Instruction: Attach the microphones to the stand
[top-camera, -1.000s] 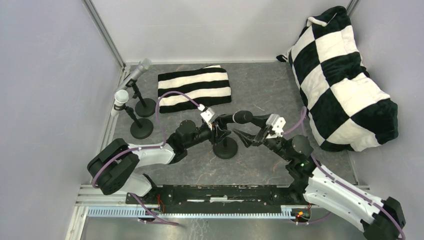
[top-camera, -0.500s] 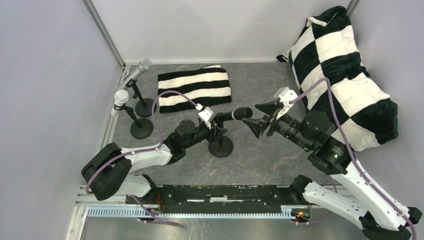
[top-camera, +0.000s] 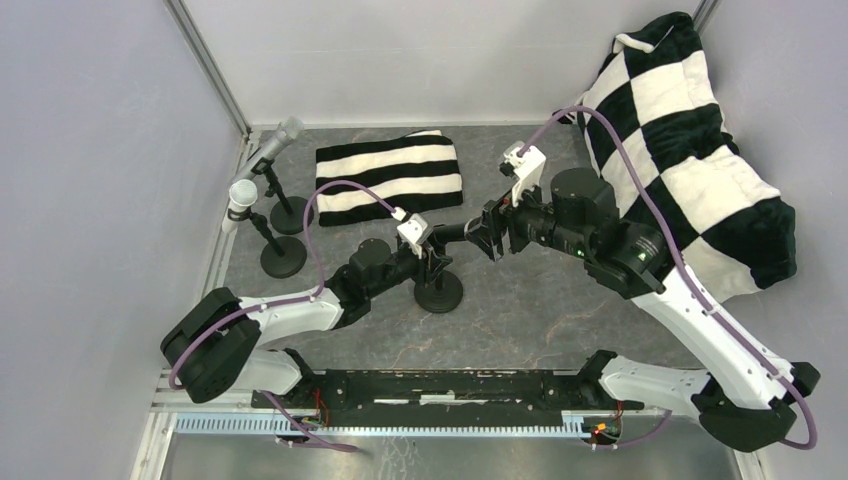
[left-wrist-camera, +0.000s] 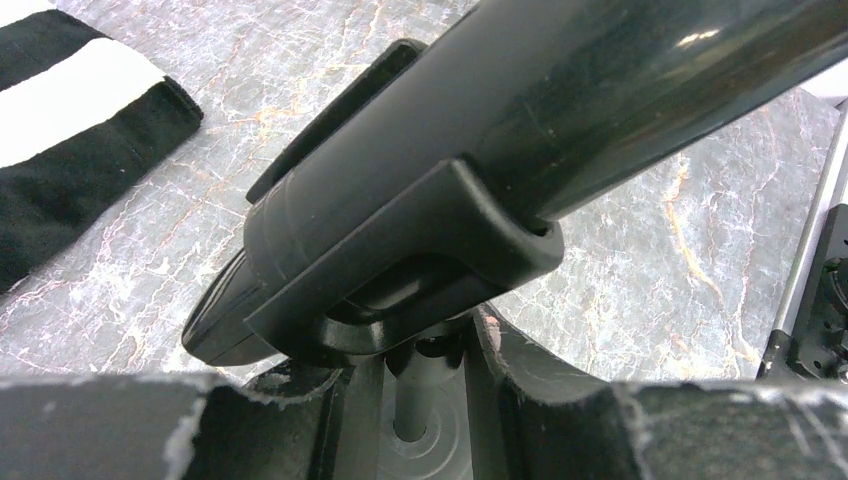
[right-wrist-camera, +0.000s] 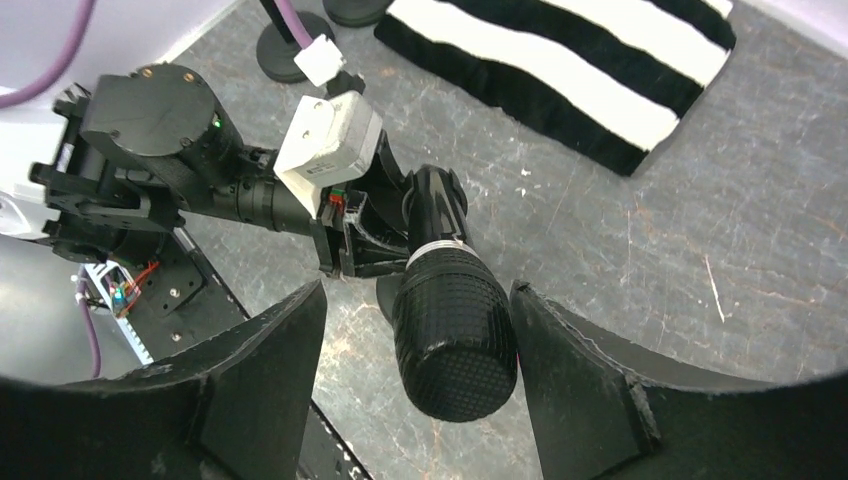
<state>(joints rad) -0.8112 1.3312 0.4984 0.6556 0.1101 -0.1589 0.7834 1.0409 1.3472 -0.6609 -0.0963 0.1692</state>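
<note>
The black microphone (top-camera: 458, 233) with a pale ring lies in the clip (left-wrist-camera: 420, 250) of the middle stand (top-camera: 440, 297), head pointing right. My left gripper (top-camera: 432, 258) is shut on the stand's post (left-wrist-camera: 430, 400) just below the clip. My right gripper (top-camera: 490, 233) is open, its fingers either side of the mesh head (right-wrist-camera: 455, 335); the right finger (right-wrist-camera: 570, 370) is close against it, the left one stands apart. The silver-grey microphone (top-camera: 280, 138) and the white microphone (top-camera: 240, 198) sit on their own stands at the far left.
A folded black-and-white striped cloth (top-camera: 390, 175) lies behind the middle stand. A big checkered cushion (top-camera: 690, 160) fills the right side. The two left stands' round bases (top-camera: 283, 257) sit near the left wall and frame post.
My right arm rose and swung back, then brought its open fingers round the black microphone's head from the right. The left gripper and stand shifted slightly left.
</note>
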